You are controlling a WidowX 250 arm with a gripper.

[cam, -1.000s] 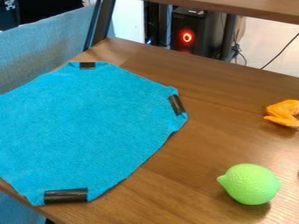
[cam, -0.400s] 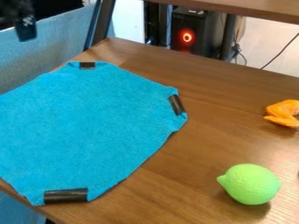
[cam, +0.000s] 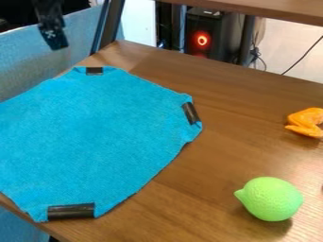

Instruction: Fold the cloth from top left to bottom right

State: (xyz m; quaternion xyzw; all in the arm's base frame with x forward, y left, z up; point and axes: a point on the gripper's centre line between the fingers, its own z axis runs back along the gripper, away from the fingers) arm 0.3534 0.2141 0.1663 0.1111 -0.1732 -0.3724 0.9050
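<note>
A small white mark shows on the black gripper (cam: 54, 39), too small to read. The gripper hangs at the upper left, above the cloth's top corner and apart from it; whether its fingers are apart or together cannot be told. The cloth (cam: 95, 137) lies spread on the left of the table (cam: 243, 99), bright blue and finely ribbed, with dark strips (cam: 71, 211) at its top, right and bottom corners. The table is brown wood grain. To the right sit a dimpled green lemon (cam: 271, 198) and a glossy, bent orange toy (cam: 307, 122).
</note>
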